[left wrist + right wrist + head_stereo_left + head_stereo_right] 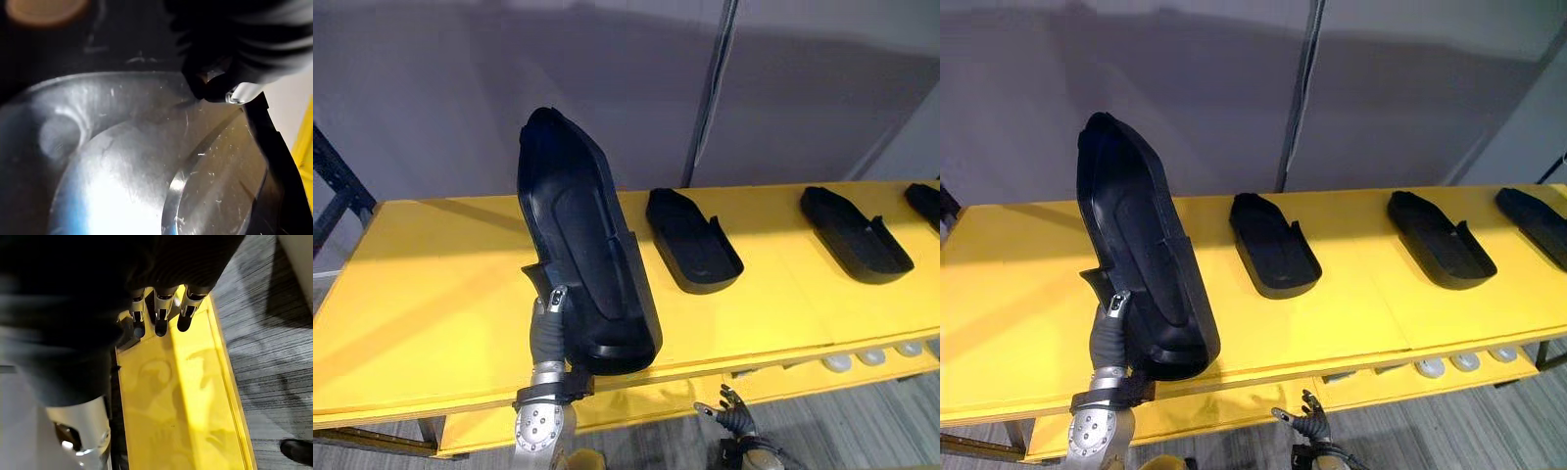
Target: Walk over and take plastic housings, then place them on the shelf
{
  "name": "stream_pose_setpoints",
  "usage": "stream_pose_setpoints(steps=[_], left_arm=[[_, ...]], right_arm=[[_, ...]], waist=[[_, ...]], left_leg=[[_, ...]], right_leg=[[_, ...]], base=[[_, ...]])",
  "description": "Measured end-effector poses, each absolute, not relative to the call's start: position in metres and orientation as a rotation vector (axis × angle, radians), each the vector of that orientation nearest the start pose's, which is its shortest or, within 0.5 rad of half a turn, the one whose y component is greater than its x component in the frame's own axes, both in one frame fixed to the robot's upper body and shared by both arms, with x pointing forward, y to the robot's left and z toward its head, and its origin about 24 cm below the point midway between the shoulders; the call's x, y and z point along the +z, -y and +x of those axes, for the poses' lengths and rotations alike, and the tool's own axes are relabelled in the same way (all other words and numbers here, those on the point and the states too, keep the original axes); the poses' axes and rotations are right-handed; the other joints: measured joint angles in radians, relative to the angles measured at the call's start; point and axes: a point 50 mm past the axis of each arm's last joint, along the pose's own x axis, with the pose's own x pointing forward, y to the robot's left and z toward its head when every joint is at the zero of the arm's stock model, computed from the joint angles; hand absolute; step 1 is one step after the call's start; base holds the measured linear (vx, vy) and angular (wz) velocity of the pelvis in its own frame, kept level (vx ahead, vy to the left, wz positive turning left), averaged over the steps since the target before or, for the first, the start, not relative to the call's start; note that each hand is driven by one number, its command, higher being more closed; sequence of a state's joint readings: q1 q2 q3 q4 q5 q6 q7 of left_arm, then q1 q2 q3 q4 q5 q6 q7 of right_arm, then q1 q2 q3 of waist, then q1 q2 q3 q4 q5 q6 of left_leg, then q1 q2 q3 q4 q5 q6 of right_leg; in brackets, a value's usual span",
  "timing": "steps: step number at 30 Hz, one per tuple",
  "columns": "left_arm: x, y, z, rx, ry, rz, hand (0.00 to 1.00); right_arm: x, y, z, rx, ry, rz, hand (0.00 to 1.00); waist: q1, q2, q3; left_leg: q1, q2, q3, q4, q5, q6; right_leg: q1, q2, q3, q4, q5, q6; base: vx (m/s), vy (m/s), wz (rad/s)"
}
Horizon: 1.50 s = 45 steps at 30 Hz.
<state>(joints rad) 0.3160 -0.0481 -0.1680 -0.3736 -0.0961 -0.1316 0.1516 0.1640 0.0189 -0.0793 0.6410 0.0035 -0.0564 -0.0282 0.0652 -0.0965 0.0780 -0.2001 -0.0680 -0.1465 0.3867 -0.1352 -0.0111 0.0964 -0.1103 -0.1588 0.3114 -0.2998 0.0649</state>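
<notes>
1. The left robot hand (551,308) is clamped on a long black housing (582,245). Its thumb presses a small tab on the housing's side, and its other fingers are hidden behind the shell.
2. The housing stands nearly upright with its narrow end up. Its broad lower end is at the front edge of the yellow shelf (440,284); I cannot tell whether it touches the board or hangs just above it.
3. The grip is low and to one side, which probably lets the long body be tipped forward and laid flat without the hand getting trapped under it.
4. Three more housings (690,240) lie flat in a row to the right, well apart from each other. The bare part of the shelf on the left looks like the next place in that row.
5. The left forearm rises almost vertically from below the shelf edge, with the wrist directly under the load.
6. The right robot hand (732,409) hangs low in front of the shelf, below the top board. Its fingers (161,313) are straight and apart, hold nothing, and point over the lower tier (161,396).
</notes>
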Motion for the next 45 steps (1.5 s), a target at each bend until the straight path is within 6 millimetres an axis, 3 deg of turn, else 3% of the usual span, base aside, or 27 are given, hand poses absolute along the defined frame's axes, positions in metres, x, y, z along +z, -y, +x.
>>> stream_pose_setpoints(steps=[4,6,8,9,10,11,13,14,15,16,17,19,23,24,26,27,29,30,31,32,37,45], left_arm=[[0.075,-0.131,0.192,0.095,0.189,-0.199,1.00],[0.075,-0.132,0.192,0.102,0.190,-0.198,1.00],[0.077,-0.135,0.194,0.118,0.203,-0.197,1.00],[0.076,-0.136,0.194,0.127,0.201,-0.195,1.00],[0.076,-0.137,0.194,0.129,0.201,-0.195,1.00],[0.077,-0.137,0.195,0.130,0.203,-0.195,1.00],[0.078,-0.133,0.199,0.118,0.210,-0.199,1.00],[0.077,-0.128,0.202,0.097,0.212,-0.206,1.00],[0.078,-0.125,0.204,0.086,0.214,-0.208,1.00],[0.078,-0.123,0.209,0.075,0.218,-0.208,1.00],[0.073,-0.124,0.211,0.089,0.199,-0.203,1.00],[0.068,-0.125,0.210,0.094,0.171,-0.199,1.00],[0.073,-0.130,0.206,0.095,0.196,-0.186,1.00],[0.073,-0.130,0.204,0.097,0.196,-0.186,1.00],[0.071,-0.133,0.203,0.110,0.188,-0.183,1.00],[0.068,-0.134,0.204,0.118,0.176,-0.181,1.00],[0.067,-0.131,0.204,0.125,0.169,-0.194,1.00],[0.067,-0.130,0.204,0.125,0.167,-0.197,1.00],[0.066,-0.129,0.204,0.121,0.163,-0.186,1.00],[0.064,-0.126,0.205,0.107,0.158,-0.166,1.00],[0.061,-0.121,0.205,0.070,0.142,-0.151,1.00],[0.058,-0.123,0.204,0.075,0.126,-0.119,1.00]], right_arm=[[-0.119,0.169,0.148,-0.149,-0.738,0.037,0.00],[-0.117,0.169,0.152,-0.146,-0.727,0.033,0.00],[-0.113,0.171,0.161,-0.148,-0.702,0.019,0.00],[-0.113,0.174,0.161,-0.156,-0.703,0.009,0.00],[-0.113,0.175,0.160,-0.162,-0.705,0.005,0.00],[-0.114,0.179,0.159,-0.172,-0.708,-0.007,0.00],[-0.115,0.188,0.154,-0.195,-0.721,-0.024,0.00],[-0.117,0.195,0.149,-0.220,-0.738,-0.030,0.00],[-0.118,0.197,0.148,-0.225,-0.746,-0.031,0.00],[-0.122,0.193,0.148,-0.225,-0.764,-0.015,0.00],[-0.123,0.181,0.149,-0.212,-0.771,0.017,0.00],[-0.124,0.167,0.150,-0.196,-0.771,0.055,0.00],[-0.122,0.151,0.153,-0.122,-0.760,0.046,0.00],[-0.122,0.150,0.154,-0.106,-0.755,0.039,0.00],[-0.122,0.147,0.155,-0.082,-0.757,0.033,0.00],[-0.124,0.148,0.148,-0.082,-0.776,0.035,0.00],[-0.131,0.154,0.131,-0.106,-0.822,0.035,0.00],[-0.134,0.157,0.124,-0.112,-0.845,0.030,0.00],[-0.138,0.159,0.117,-0.122,-0.874,0.037,0.00],[-0.141,0.157,0.108,-0.128,-0.904,0.051,0.00],[-0.142,0.156,0.107,-0.144,-0.907,0.080,0.00],[-0.142,0.154,0.111,-0.138,-0.904,0.084,0.00]], waist=[[0.001,-0.004,0.002],[0.007,-0.012,0.007],[-0.003,0.003,0.021],[-0.016,0.002,0.023],[-0.025,0.002,0.022],[-0.038,0.005,0.013],[-0.054,0.027,-0.007],[-0.057,0.056,-0.026],[-0.060,0.068,-0.035],[-0.074,0.056,-0.030],[-0.070,0.042,-0.024],[-0.068,0.038,-0.021],[-0.031,0.015,-0.007],[-0.024,0.005,-0.010],[-0.022,0.002,0.008],[-0.027,-0.015,0.011],[-0.024,-0.025,0.009],[-0.021,-0.027,0.006],[-0.026,-0.021,0.001],[-0.026,-0.008,-0.006],[-0.023,-0.012,-0.015],[-0.025,-0.009,-0.039]], left_leg=[[-0.019,-0.010,-0.020,-0.033,0.056,-0.022],[-0.026,0.011,0.013,-0.050,0.054,-0.031],[-0.063,0.139,0.166,0.135,-0.026,-0.039],[-0.058,0.214,0.203,0.214,-0.051,-0.054],[-0.049,0.248,0.209,0.227,-0.053,-0.056],[-0.017,0.307,0.211,0.218,-0.053,-0.055],[0.040,0.374,0.216,0.121,-0.034,-0.044],[0.069,0.381,0.206,0.014,0.027,-0.074],[0.081,0.368,0.206,-0.014,0.009,-0.106],[0.081,0.334,0.220,-0.056,-0.017,-0.146],[0.082,0.306,0.225,-0.056,-0.020,-0.148],[0.085,0.290,0.230,-0.020,-0.041,-0.120],[0.070,0.266,0.262,0.106,-0.116,-0.078],[0.049,0.258,0.269,0.147,-0.142,-0.053],[0.041,0.243,0.270,0.161,-0.170,-0.031],[0.038,0.223,0.244,0.158,-0.167,-0.022],[0.026,0.176,0.220,0.152,-0.159,-0.010],[0.024,0.147,0.214,0.142,-0.152,-0.017],[0.011,0.134,0.193,0.140,-0.144,-0.026],[0.005,0.134,0.167,0.128,-0.122,-0.031],[-0.012,0.162,0.141,0.124,-0.103,-0.050],[0.069,0.204,0.223,0.036,-0.089,-0.051]], right_leg=[[-0.001,-0.002,-0.049,-0.018,0.003,-0.005],[-0.011,-0.004,-0.049,-0.021,0.012,-0.021],[-0.015,0.002,-0.046,-0.019,0.014,-0.030],[-0.017,-0.009,-0.041,-0.005,0.014,-0.031],[-0.018,-0.018,-0.042,-0.004,0.014,-0.030],[-0.028,-0.037,-0.040,-0.001,0.017,-0.026],[-0.033,-0.073,-0.040,-0.010,0.041,0.017],[-0.049,-0.088,-0.046,-0.020,0.057,0.046],[-0.054,-0.095,-0.047,-0.028,0.068,0.063],[-0.055,-0.131,-0.051,-0.052,0.110,0.085],[-0.050,-0.156,-0.050,-0.069,0.166,0.084],[-0.042,-0.173,-0.047,-0.061,0.257,0.092],[-0.091,-0.221,-0.044,0.066,0.298,0.075],[-0.101,-0.232,-0.039,0.080,0.298,0.074],[-0.137,-0.191,0.046,0.186,0.169,0.108],[-0.148,-0.100,0.125,0.270,0.055,0.113],[-0.134,0.006,0.192,0.284,-0.074,0.070],[-0.123,0.012,0.205,0.251,-0.109,0.015],[-0.104,0.007,0.194,0.210,-0.129,0.012],[-0.092,0.017,0.165,0.179,-0.113,0.002],[-0.058,0.052,0.125,0.107,-0.076,-0.023],[-0.005,0.072,0.208,-0.015,0.026,-0.034]], base=[[-0.06,-0.064,0.40],[-0.16,-0.049,0.02],[-0.09,-0.021,-0.25],[-0.05,0.076,-0.17],[-0.09,0.191,-0.10],[-0.07,0.236,-0.03],[0.00,0.376,0.09],[0.05,0.480,0.24],[0.03,0.541,0.45],[-0.02,0.638,0.37],[-0.03,0.521,0.33],[-0.02,0.400,0.08],[-0.08,0.350,-0.12],[-0.16,0.297,-0.12],[-0.16,0.147,0.13],[-0.13,0.013,0.47],[-0.13,-0.039,0.58],[-0.10,-0.050,0.55],[-0.08,-0.082,0.64],[-0.05,-0.063,0.57],[0.02,-0.041,0.21],[0.07,0.044,-0.30]])
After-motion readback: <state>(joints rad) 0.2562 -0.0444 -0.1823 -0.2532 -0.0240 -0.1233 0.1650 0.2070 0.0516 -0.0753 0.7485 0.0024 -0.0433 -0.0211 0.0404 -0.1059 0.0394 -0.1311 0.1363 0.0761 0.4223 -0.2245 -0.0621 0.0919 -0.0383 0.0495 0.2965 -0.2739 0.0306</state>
